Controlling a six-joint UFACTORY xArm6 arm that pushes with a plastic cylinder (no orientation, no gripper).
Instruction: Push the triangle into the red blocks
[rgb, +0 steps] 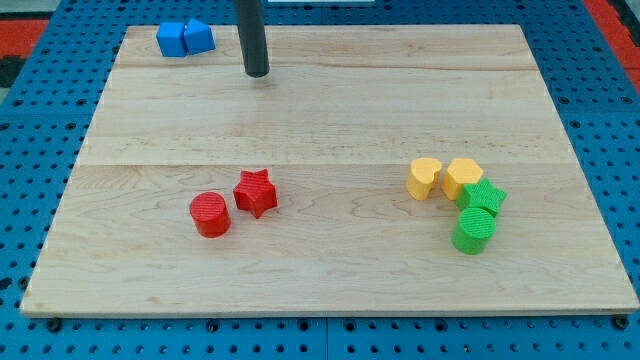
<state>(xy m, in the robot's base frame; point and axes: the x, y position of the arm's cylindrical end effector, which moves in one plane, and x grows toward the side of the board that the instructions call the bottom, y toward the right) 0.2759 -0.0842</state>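
Camera view: wooden board (330, 110) on blue pegboard. No fingers on this rig, just a rod holding nothing; my tip (257, 73) sits near the view's top, just right of the two touching blue blocks. The right-hand one, the blue triangle (199, 36), looks like the target, shape hard to confirm. Red cylinder (210, 215) and red star (255, 193) lie well apart from it, lower centre-left. Judging: small, light, rigid, slides easily; push its side face. Pointing direction and long axis: cannot tell.
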